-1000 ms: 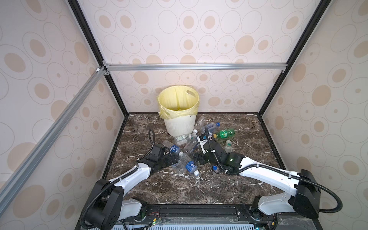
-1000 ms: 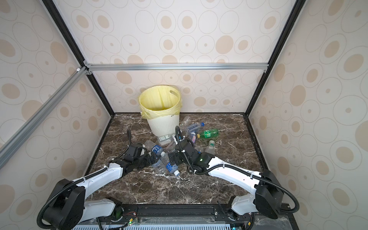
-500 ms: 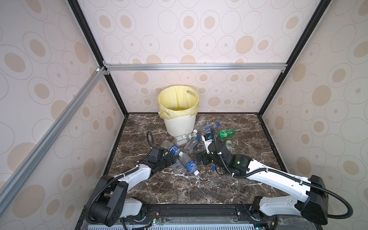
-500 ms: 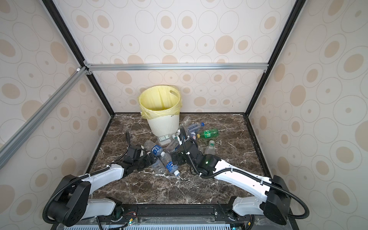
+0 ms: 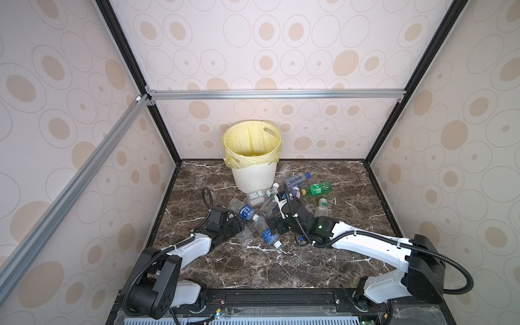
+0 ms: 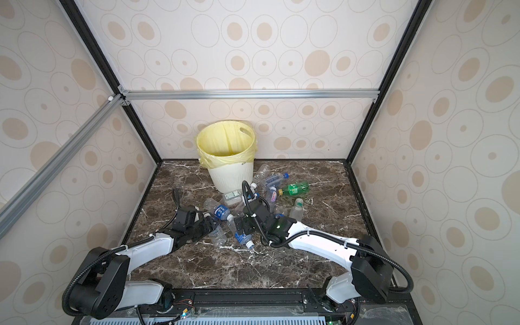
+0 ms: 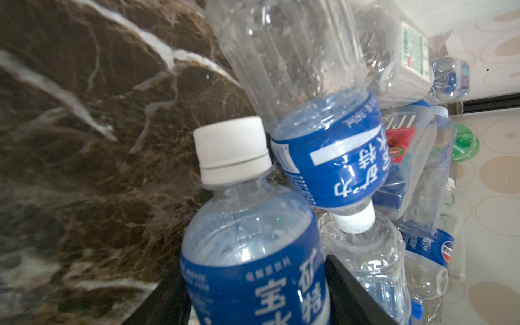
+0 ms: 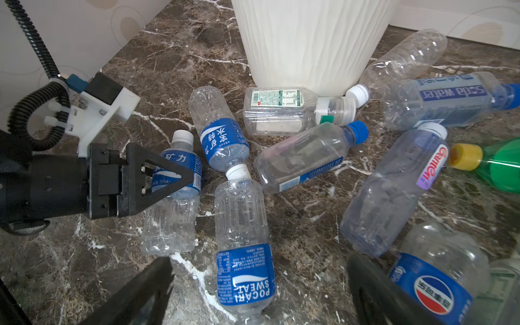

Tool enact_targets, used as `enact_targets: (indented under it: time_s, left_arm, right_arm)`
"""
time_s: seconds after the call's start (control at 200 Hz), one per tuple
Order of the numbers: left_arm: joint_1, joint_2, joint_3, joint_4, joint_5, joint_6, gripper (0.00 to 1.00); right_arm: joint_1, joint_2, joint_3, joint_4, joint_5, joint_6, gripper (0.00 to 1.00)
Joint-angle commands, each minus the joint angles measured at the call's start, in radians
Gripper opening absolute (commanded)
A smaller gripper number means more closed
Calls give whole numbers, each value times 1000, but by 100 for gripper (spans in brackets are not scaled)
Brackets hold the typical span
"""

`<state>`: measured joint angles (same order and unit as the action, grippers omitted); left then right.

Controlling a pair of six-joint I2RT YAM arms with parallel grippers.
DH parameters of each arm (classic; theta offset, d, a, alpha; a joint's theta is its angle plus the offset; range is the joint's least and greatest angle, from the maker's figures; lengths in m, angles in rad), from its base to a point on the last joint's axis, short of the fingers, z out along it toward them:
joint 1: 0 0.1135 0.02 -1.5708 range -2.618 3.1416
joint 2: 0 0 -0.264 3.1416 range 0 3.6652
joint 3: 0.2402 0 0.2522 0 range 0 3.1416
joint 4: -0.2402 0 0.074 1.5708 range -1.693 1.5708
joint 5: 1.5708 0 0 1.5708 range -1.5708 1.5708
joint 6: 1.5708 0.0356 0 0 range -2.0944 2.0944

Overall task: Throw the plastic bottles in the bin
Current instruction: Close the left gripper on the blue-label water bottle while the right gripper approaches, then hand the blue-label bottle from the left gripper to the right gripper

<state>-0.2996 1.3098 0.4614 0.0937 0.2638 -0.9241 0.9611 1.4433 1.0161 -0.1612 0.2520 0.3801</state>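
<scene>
Several plastic bottles (image 5: pixel 292 180) lie on the marble floor in front of the bin (image 5: pixel 254 174), which also shows in a top view (image 6: pixel 230 177) and the right wrist view (image 8: pixel 309 42). My left gripper (image 7: pixel 253 292) (image 5: pixel 239 226) is shut on a white-capped, blue-labelled bottle (image 7: pixel 247 253) (image 8: pixel 171 197) that still lies on the floor. My right gripper (image 8: pixel 260 260) (image 5: pixel 273 226) stands open, low over a blue-labelled Pocari Sweat bottle (image 8: pixel 244 253) (image 5: pixel 268 235), one finger on each side and neither touching it.
A green bottle (image 5: pixel 319 189) and a Pepsi-labelled bottle (image 8: pixel 439 281) lie to the right of the pile. A square clear bottle (image 8: pixel 278 109) rests against the bin's foot. Patterned walls and black frame posts (image 5: pixel 166 132) close in the floor (image 5: pixel 281 267).
The left gripper's jaws have closed in from wide open onto the blue-labelled bottle. The right gripper has stayed open over the pile, its arm shifting slightly.
</scene>
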Motion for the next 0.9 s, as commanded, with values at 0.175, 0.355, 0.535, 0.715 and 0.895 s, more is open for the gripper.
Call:
enact_targets:
  time_s: [0.175,0.355,0.535,0.715,0.895]
  left_arm:
    - [40,-54,-7,13,7,10,61]
    - [42,-89,39,10,33,20,60]
    - [42,-153,99,-13,51,17,60]
    - [40,-223,146,-33,65,-12,59]
    - [39,-280,161,9,87,-64,59]
  right_arm:
    - [11,-13,17,35,-52,18,100]
    - [10,-57,-33,58,-58,52,100]
    - [11,-49,-30,71,-91,56,100]
    - [11,-44,-21,112,-152,87,100]
    - [11,-51,-1,161,-198,110,100]
